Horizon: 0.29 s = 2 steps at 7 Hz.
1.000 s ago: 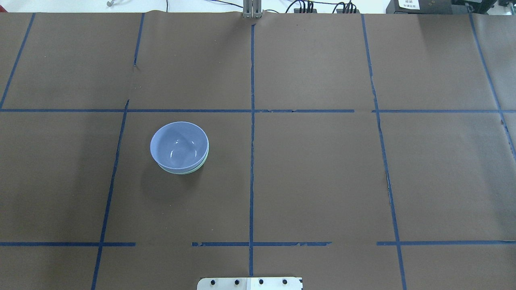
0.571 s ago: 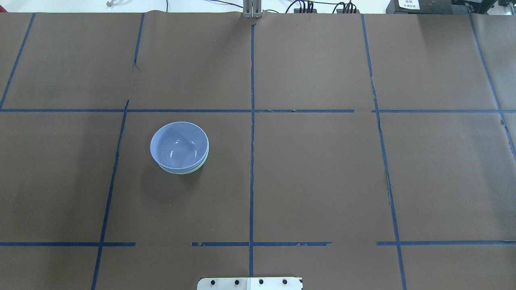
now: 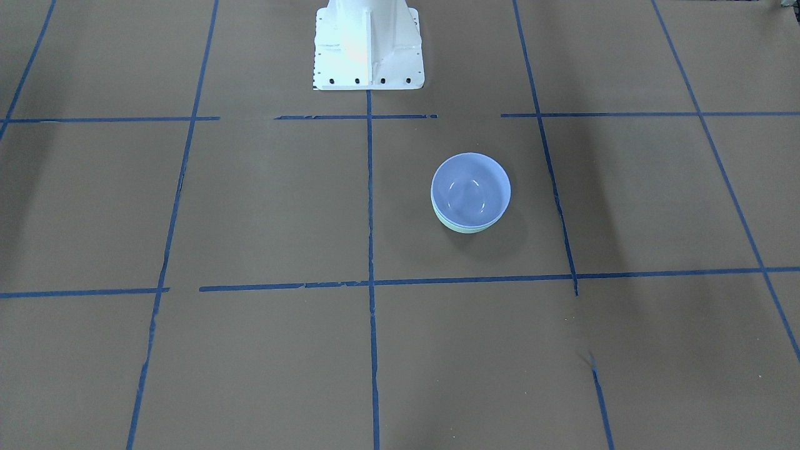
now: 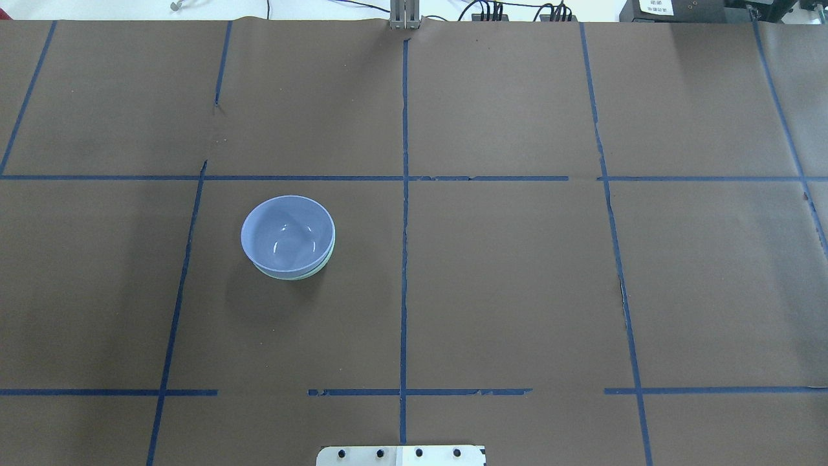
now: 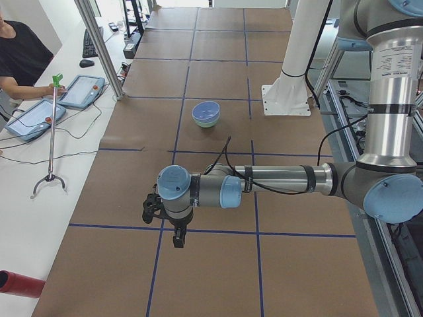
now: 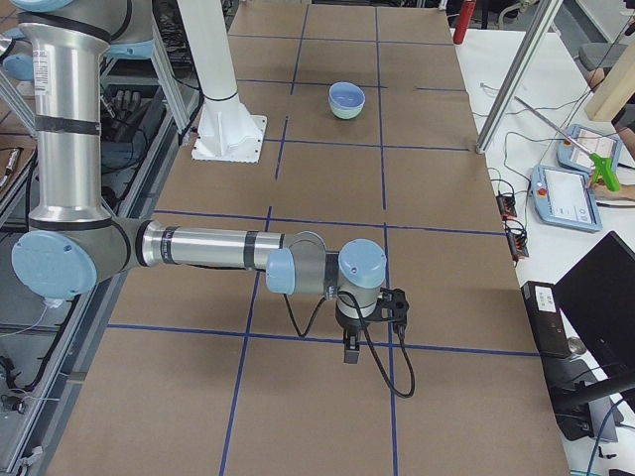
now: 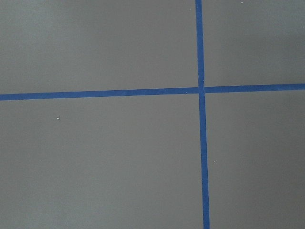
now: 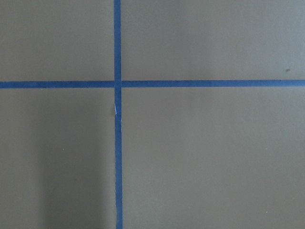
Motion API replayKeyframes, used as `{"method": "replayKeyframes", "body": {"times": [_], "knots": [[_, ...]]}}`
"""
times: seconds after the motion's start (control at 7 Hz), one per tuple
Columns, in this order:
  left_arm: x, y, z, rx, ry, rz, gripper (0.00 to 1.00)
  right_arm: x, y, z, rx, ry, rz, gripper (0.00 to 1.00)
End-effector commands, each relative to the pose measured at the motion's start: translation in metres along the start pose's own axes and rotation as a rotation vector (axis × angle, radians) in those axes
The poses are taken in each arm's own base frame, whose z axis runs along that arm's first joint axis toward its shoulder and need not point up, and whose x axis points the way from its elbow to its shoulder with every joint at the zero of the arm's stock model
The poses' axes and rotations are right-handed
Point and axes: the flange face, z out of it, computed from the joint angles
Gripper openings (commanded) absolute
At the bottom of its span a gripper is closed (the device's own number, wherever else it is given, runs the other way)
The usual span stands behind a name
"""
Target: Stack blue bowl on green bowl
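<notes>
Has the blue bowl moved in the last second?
No. The blue bowl keeps its place left of the centre tape line, nested in the green bowl.

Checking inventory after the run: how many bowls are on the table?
2. The blue bowl sits nested inside the green bowl, on the robot's left half of the table; only a sliver of green rim shows. A third bowl underneath cannot be ruled out.

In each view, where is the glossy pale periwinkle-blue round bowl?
Front-facing: glossy pale periwinkle-blue round bowl, right of centre.
Overhead: bowl, left of centre.
Exterior left: bowl, upper middle.
Exterior right: bowl, top middle.
Both wrist views: not in it.
Shared landmark: white robot base, in all four exterior views.
</notes>
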Motion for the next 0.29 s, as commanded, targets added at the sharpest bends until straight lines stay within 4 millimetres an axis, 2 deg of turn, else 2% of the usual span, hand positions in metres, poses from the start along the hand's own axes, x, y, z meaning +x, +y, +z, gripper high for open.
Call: {"method": "replayKeyframes", "body": {"times": [0.0, 0.14], "knots": [[0.0, -0.0005, 0.0, 0.0, 0.0, 0.002, 1.0, 0.0, 0.0, 0.0, 0.0, 0.0, 0.0, 1.0], [0.0005, -0.0006, -0.0005, 0.001, 0.0, 0.003, 1.0, 0.0, 0.0, 0.0, 0.0, 0.0, 0.0, 1.0]]}}
